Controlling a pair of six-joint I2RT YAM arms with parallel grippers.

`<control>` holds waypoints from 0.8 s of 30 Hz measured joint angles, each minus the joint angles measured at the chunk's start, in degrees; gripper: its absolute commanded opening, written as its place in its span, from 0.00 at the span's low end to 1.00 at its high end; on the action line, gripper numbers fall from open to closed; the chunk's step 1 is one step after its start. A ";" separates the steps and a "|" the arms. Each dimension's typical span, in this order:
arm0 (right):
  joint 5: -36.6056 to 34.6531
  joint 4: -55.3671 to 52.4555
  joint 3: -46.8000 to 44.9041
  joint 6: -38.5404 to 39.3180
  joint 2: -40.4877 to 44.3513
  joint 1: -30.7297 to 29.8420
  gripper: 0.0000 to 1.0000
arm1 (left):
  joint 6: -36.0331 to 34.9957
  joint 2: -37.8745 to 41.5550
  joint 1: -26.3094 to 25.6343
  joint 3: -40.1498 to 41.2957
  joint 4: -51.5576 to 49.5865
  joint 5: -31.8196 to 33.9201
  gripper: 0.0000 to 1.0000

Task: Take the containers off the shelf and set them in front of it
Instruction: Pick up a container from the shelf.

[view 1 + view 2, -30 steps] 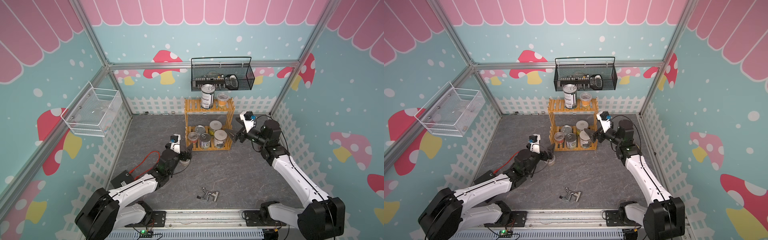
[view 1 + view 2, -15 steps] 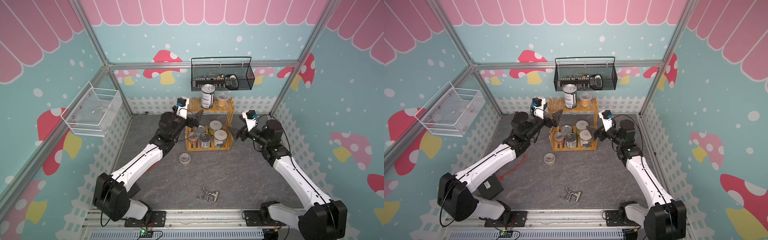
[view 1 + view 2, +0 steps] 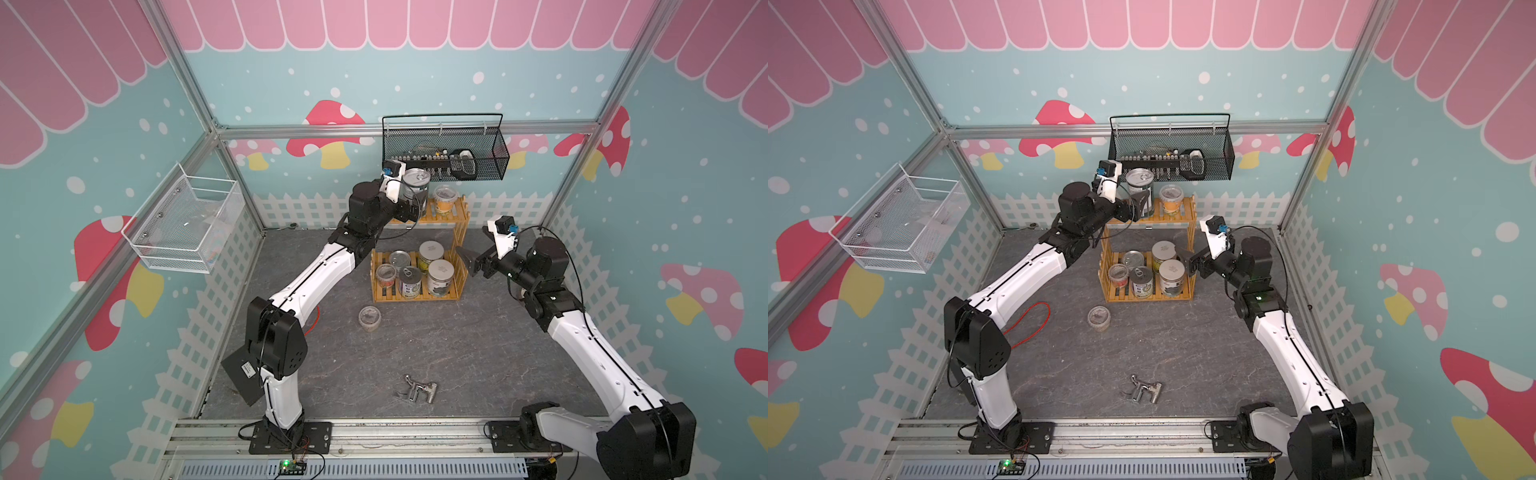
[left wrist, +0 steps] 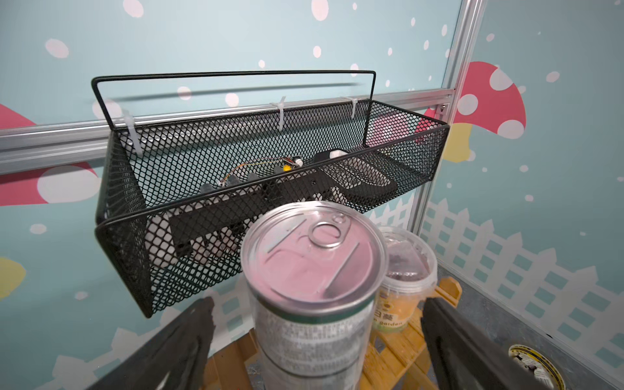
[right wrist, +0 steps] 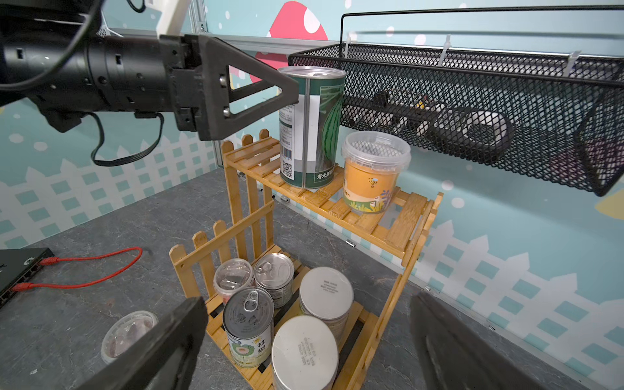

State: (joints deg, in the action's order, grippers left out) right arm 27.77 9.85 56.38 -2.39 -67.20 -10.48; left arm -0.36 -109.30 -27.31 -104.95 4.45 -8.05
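On shelf [image 3: 415, 296]: three tin cans [image 3: 410, 283], two cups [image 3: 445, 198], two jars [image 3: 441, 274]; third cup [image 3: 369, 318] at its seven o'clock. Left gripper [image 3: 1139, 204] spread astride tallest can [image 3: 417, 179]; right gripper [image 3: 471, 262] released, three o'clock. Grey stone-look floor [image 3: 457, 353], teal mushroom walls [image 3: 415, 83].

basket [image 4: 128, 236] contents indistinct, tall can [image 4: 314, 270] base cropped

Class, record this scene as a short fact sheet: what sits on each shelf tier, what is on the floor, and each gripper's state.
Top tier of shelf: tall tin can, orange-filled cup
Bottom tier: two short tin cans, two white-lidded jars, one clear cup
Floor in front: one lidded cup
Left gripper: open, jaws either side of the tall tin can
Right gripper: open, empty, beside the shelf
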 measured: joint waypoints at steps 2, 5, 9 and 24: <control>-0.04 0.00 0.07 0.00 -0.02 0.04 0.99 | 0.15 -1.92 0.31 -2.47 -0.90 -0.39 0.99; 0.02 0.02 0.11 0.00 -0.17 0.22 0.99 | 0.15 -4.57 0.57 -6.08 -2.21 -0.79 0.99; 0.13 0.17 0.52 0.00 -0.72 0.42 0.99 | 0.15 -8.15 0.68 -11.39 -3.48 -1.44 0.99; 0.33 0.70 1.27 0.00 -0.92 0.74 0.99 | 0.74 -12.57 1.18 -18.53 -6.54 -4.17 0.64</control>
State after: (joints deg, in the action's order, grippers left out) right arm 28.10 10.55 57.65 -2.39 -68.12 -9.74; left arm 0.38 -121.86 -26.13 -123.48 -2.09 -12.23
